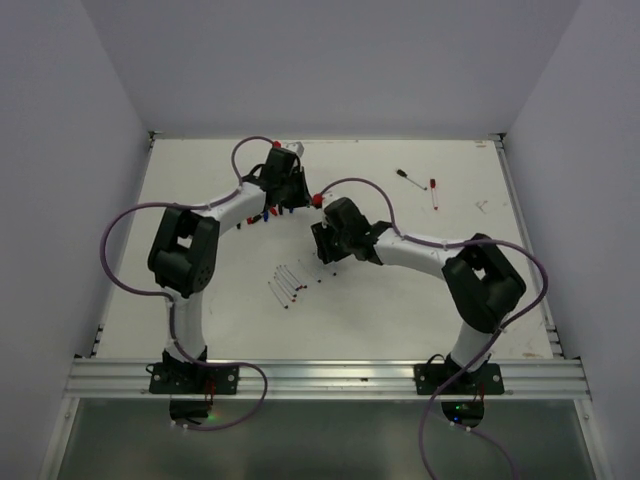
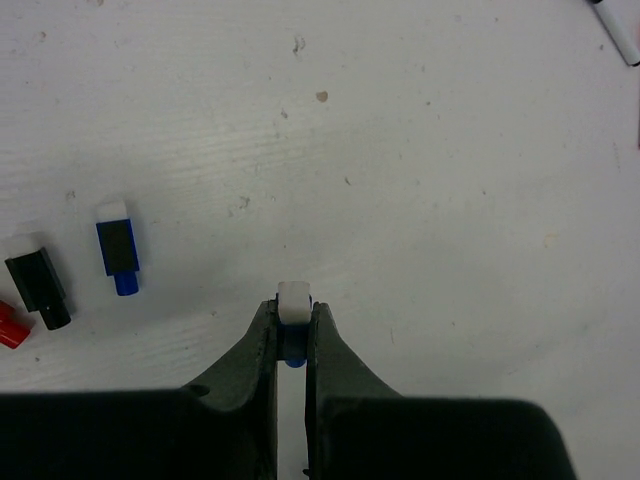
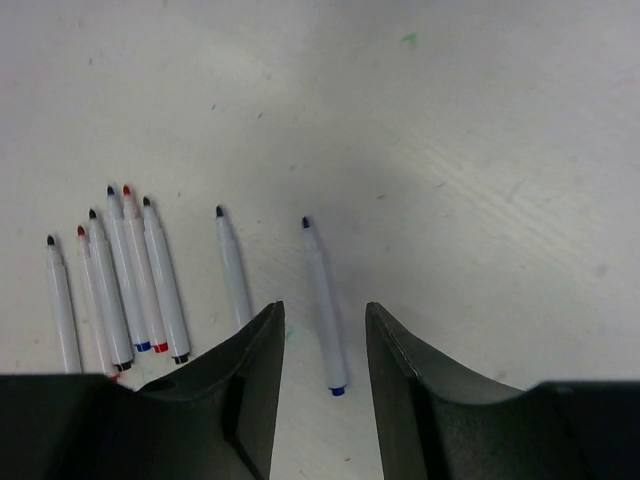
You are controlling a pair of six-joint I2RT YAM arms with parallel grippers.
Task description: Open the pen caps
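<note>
I've got the left end effector (image 2: 292,330) pinching a small blue plastic cap (image 2: 293,298). The right end effector (image 3: 324,315) is spread over a bare thin white pen (image 3: 316,262), w/ seven more bare pens (image 3: 130,280) to its left. Two capped pens (image 1: 434,192) far beyond it look not done yet.

Showing a white table (image 1: 385,320) boxed in by plain pale walls (image 1: 60,150), an aluminium rail (image 1: 330,378) edging its near side.

Pens (image 3: 163,280) side by side on table (image 1: 400,310), caps (image 2: 118,250) behind them leftward, two more pens (image 1: 433,192) back right
</note>
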